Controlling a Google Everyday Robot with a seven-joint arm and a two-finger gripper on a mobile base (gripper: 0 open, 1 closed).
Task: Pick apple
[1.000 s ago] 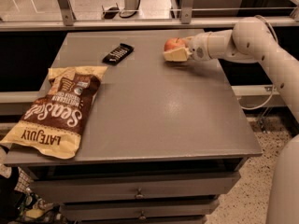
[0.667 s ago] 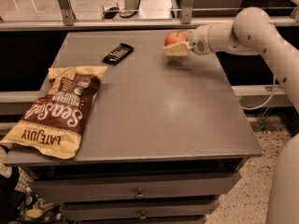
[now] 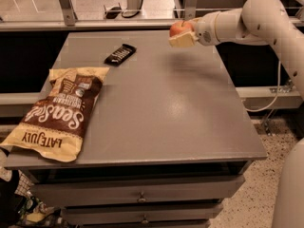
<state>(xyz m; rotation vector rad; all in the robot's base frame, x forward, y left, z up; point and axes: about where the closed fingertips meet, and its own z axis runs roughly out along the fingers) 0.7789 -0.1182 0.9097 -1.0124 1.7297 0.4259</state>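
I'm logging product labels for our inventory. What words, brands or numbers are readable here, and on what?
"LATE JULY": on the chip bag, near its lower edge.
"Sea Salt": large script across the same bag.
Smaller print on the bag's upper panel: too blurred to read.
Black wrapper on the table: no legible text.
The gripper, holding the apple above the table's far right part: no readable markings.

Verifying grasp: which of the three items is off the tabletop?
The apple, gripped by the gripper above the far right side of the table. The chip bag and the dark bar both lie flat on it.
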